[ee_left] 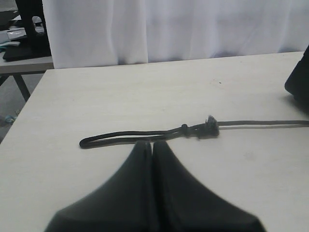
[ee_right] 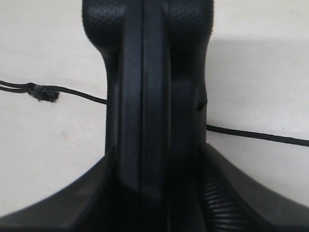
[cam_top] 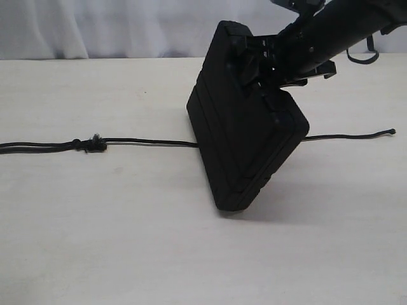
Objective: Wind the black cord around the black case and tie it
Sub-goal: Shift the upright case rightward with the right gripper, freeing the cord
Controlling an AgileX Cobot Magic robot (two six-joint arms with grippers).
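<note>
The black case [cam_top: 245, 146] stands tipped up on one long edge on the desk [cam_top: 127, 241], its upper edge clamped in the right hand [cam_top: 261, 67]. The black cord [cam_top: 146, 142] lies straight across the desk, passing beneath or behind the raised case and out both sides. Its frayed knot [cam_top: 95, 144] sits well to the left of the case. The left hand [ee_left: 152, 147], fingers pressed together and empty, hovers near the cord's looped end beyond that knot. This looks like the set-up for the first wrap. Next, one cord end needs grasping and carrying over the case.
</note>
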